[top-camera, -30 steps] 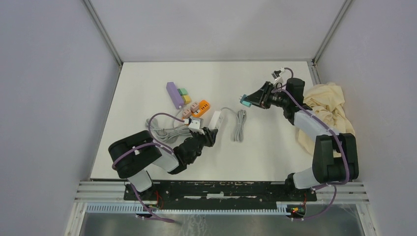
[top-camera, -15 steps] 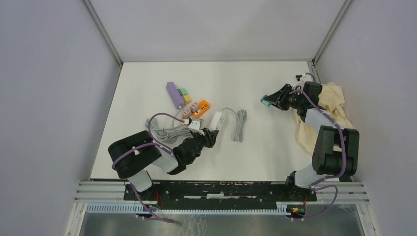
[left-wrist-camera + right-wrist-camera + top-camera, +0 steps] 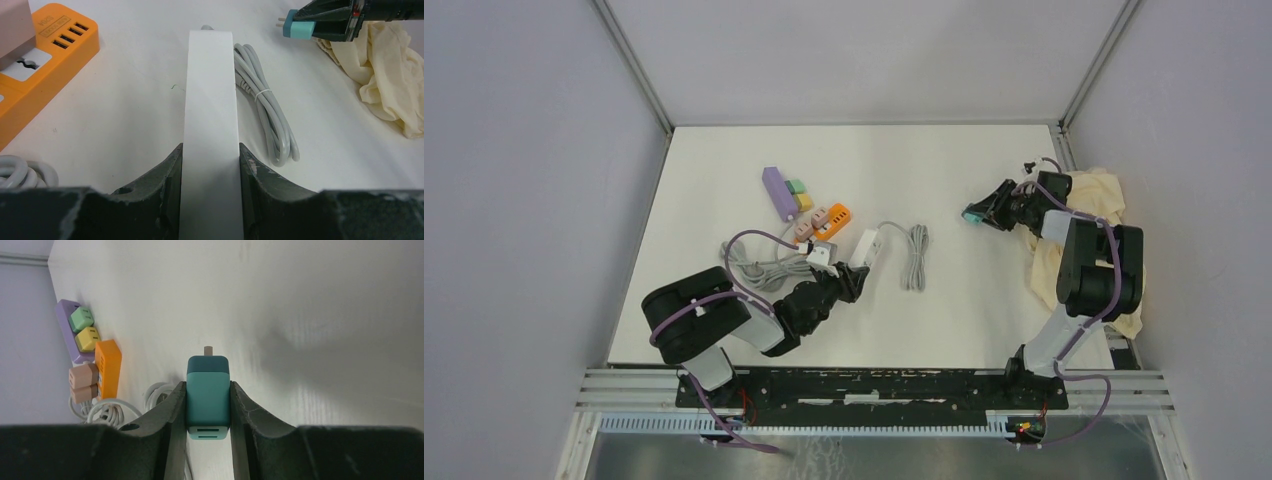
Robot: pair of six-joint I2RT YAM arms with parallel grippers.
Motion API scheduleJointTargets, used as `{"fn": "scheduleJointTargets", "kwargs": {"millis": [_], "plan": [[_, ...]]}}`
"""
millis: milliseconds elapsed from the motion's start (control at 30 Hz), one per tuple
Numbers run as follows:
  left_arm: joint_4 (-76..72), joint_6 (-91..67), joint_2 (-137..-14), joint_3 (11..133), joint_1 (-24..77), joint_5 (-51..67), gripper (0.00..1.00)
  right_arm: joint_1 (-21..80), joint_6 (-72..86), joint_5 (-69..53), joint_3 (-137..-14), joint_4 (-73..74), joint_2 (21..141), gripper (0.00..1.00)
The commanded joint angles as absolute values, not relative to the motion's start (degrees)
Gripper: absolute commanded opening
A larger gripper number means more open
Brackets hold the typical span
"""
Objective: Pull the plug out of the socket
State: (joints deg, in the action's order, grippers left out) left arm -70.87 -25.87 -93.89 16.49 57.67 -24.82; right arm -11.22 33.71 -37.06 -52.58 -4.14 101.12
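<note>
White desk, grey walls: left tool clamped on white socket strip near centre, long axis running near to far. Right tool pinching teal plug well apart to the right, prongs pointing left, clear of any socket.

Plug: teal plastic, matt. Socket strip: white plastic, smooth. Cloth, right of strip: cream fabric, crumpled. Cable: grey, smooth.

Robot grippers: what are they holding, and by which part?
Left gripper: white rectangular power strip, by its long sides. Right gripper: teal plastic plug, by its sides.
</note>
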Motion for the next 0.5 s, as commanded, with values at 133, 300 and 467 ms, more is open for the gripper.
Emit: {"fn": "scheduleJointTargets", "kwargs": {"millis": [133, 300, 467], "plan": [[-75.6, -24.0, -92.0, 16.6, 57.6, -22.9, 0.03, -16.1, 36.2, -37.7, -60.1, -8.2, 111.2, 0.22], [-75.2, -23.9, -92.5, 17.2, 57.4, -22.1, 0.03, -17.2, 33.0, -39.5, -62.2, -4.6, 112.3, 0.48], [-74.8, -23.9, -92.4, 17.4, 57.2, -21.2, 0.03, -17.6, 29.0, -40.1, -63.6, -0.3, 109.0, 0.61]]}}
